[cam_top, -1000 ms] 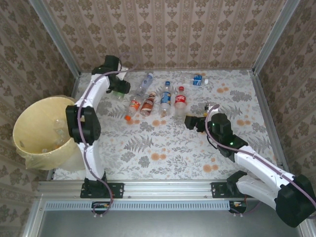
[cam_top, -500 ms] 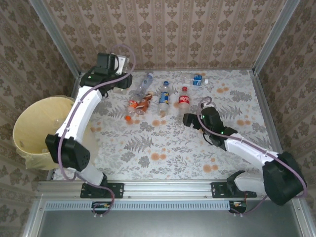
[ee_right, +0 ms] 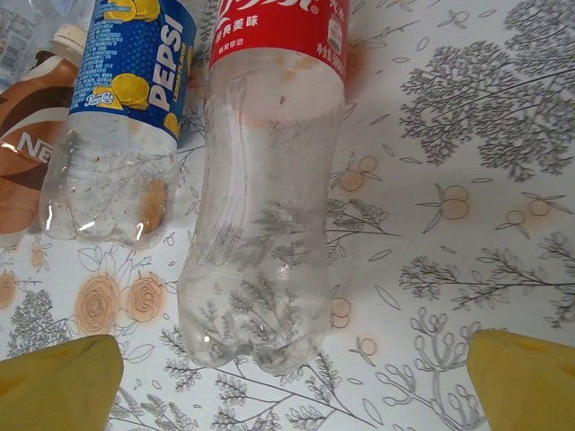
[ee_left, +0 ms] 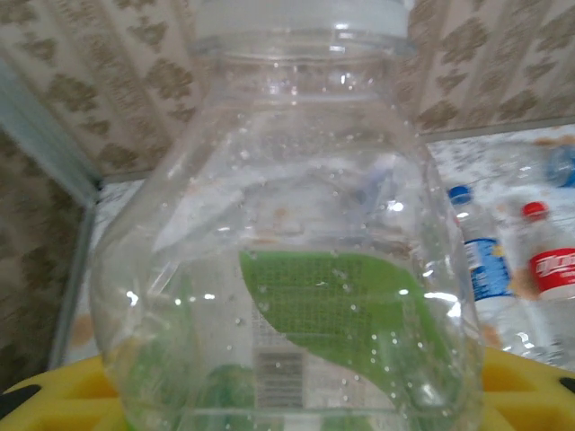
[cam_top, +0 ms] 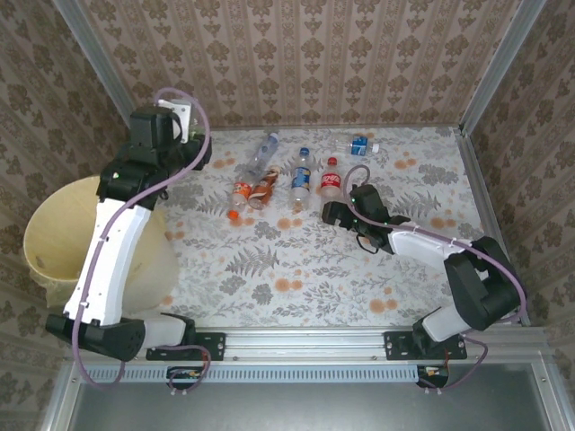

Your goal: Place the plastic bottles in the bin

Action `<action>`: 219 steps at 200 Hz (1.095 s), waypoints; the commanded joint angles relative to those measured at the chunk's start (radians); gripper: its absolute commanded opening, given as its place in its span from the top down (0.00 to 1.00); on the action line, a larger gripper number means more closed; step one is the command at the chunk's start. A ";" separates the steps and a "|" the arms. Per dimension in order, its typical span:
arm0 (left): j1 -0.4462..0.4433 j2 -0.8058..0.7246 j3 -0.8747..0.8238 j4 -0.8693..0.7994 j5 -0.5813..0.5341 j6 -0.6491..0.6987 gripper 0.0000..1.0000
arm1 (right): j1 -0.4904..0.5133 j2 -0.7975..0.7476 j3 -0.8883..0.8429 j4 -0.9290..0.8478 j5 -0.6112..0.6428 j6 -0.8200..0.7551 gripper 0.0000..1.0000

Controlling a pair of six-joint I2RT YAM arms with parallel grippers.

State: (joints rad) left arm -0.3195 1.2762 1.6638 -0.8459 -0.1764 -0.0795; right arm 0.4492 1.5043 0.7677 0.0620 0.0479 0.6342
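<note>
My left gripper (cam_top: pixel 182 142) is raised above the table's far left corner, shut on a clear green-label bottle (ee_left: pixel 296 269) with a white cap; its yellow pads (ee_left: pixel 526 382) show at either side of the bottle's base. The pale yellow bin (cam_top: pixel 49 238) stands left of the table, below and left of that gripper. My right gripper (cam_top: pixel 331 214) is open just short of the base of the red-label bottle (ee_right: pixel 269 215), its yellow fingertips (ee_right: pixel 58 382) set wide either side. A blue Pepsi bottle (ee_right: pixel 126 126) lies next to it.
More bottles lie in a row at the back: a clear one (cam_top: pixel 261 151), an orange one (cam_top: pixel 241 193), a brown one (cam_top: pixel 263 187), and a blue-label one (cam_top: pixel 359 145) further right. Metal rails (cam_top: pixel 481 193) edge the table.
My left arm has lifted the green-label bottle off the table's back left and swung it left, towards the bin. My right gripper has crept left to the red-label bottle's base.
</note>
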 commanded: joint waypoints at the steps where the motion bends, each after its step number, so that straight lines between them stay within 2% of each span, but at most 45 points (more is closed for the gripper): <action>1: 0.006 -0.031 0.068 -0.158 -0.239 -0.024 0.42 | -0.004 0.015 0.043 -0.004 -0.037 0.030 0.00; 26: 0.051 -0.049 0.102 -0.271 -0.500 -0.026 0.42 | -0.004 0.024 0.059 -0.010 -0.042 0.032 0.00; 42: 0.131 -0.069 0.079 -0.299 -0.561 -0.029 0.42 | -0.006 0.027 0.074 -0.021 -0.043 0.024 0.00; 87: 0.399 -0.129 -0.036 -0.279 -0.482 -0.022 0.42 | -0.010 0.027 0.135 -0.072 -0.046 -0.012 0.00; 105: 0.523 -0.132 -0.073 -0.278 -0.411 -0.020 0.42 | -0.013 0.025 0.155 -0.088 -0.048 -0.022 0.00; 158: 0.818 -0.125 -0.151 -0.257 -0.306 -0.033 0.41 | -0.013 0.021 0.214 -0.151 -0.061 -0.057 0.00; 182: 0.875 -0.102 -0.160 -0.277 -0.306 -0.064 0.39 | -0.014 0.015 0.213 -0.157 -0.057 -0.055 0.00; 219: 0.911 -0.091 -0.189 -0.297 -0.312 -0.126 0.32 | -0.014 0.000 0.200 -0.140 -0.053 -0.037 0.00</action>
State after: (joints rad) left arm 0.5678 1.1816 1.4979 -1.1168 -0.5034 -0.1402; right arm 0.4408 1.5234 0.9569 -0.0647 -0.0013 0.5987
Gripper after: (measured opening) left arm 0.664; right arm 0.995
